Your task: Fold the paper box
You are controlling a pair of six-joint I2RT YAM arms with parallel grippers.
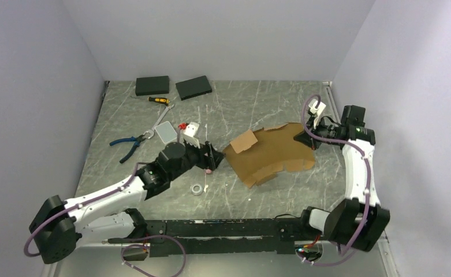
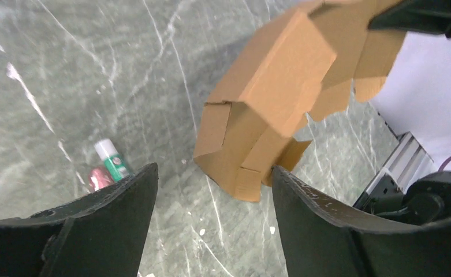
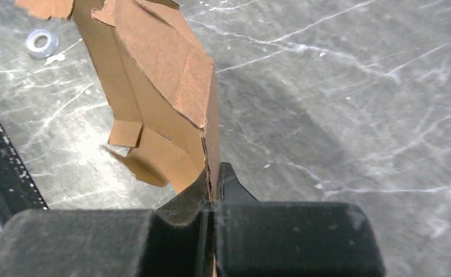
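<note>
The paper box (image 1: 272,153) is a brown die-cut cardboard sheet, bowed up in the middle of the table, with flaps hanging. My right gripper (image 1: 308,134) is shut on the sheet's far right edge and holds that side off the table; in the right wrist view the cardboard (image 3: 165,86) runs down between the closed jaws (image 3: 213,184). My left gripper (image 1: 218,157) is open and empty just left of the sheet's near left corner. In the left wrist view the box (image 2: 275,98) hangs ahead of the spread fingers (image 2: 211,190), not touching them.
Two black slabs (image 1: 152,85) (image 1: 193,87) lie at the back. A yellow screwdriver (image 1: 159,100), blue pliers (image 1: 129,144), a grey card (image 1: 166,133) and a silver wrench (image 1: 190,129) lie left. A tape ring (image 1: 197,190) and a small red-green tube (image 2: 110,164) lie near my left gripper.
</note>
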